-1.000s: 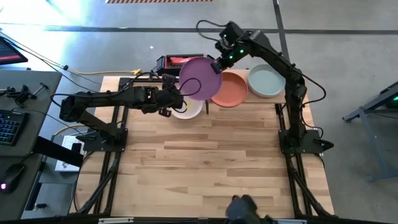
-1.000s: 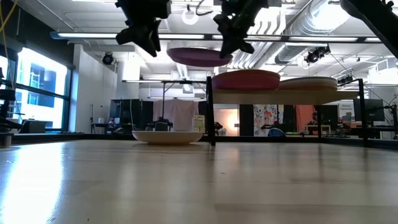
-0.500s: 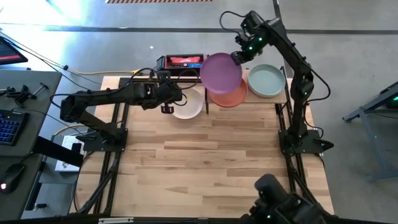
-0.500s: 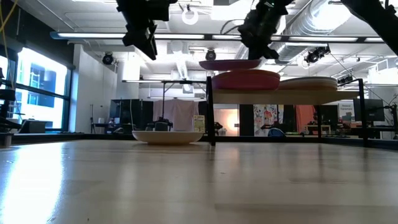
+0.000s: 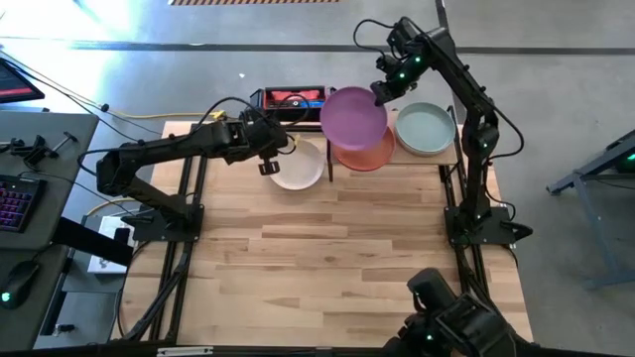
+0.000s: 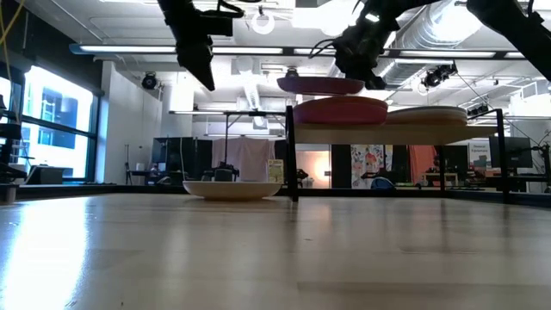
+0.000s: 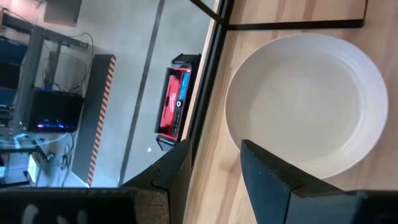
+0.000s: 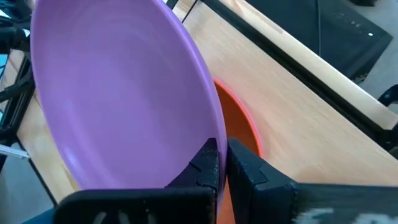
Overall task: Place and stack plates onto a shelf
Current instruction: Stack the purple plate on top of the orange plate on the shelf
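Purple plate point(image 5: 352, 116) level above orange plate point(image 5: 365, 155) on shelf point(image 6: 379, 134); teal plate point(image 5: 426, 130) beside; cream plate point(image 5: 299, 167) on tabletop

Four plates: purple point(image 5: 353, 116), orange point(image 5: 367, 155), pale teal point(image 5: 426, 130), cream-white point(image 5: 300, 167); one shelf point(image 6: 379, 133)

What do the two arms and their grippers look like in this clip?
Both arms are matte black, jointed links with thin black cables looped alongside. The right arm shows small green lights near its wrist. The left gripper and right gripper each have two blocky, dark fingers. No markings are readable.
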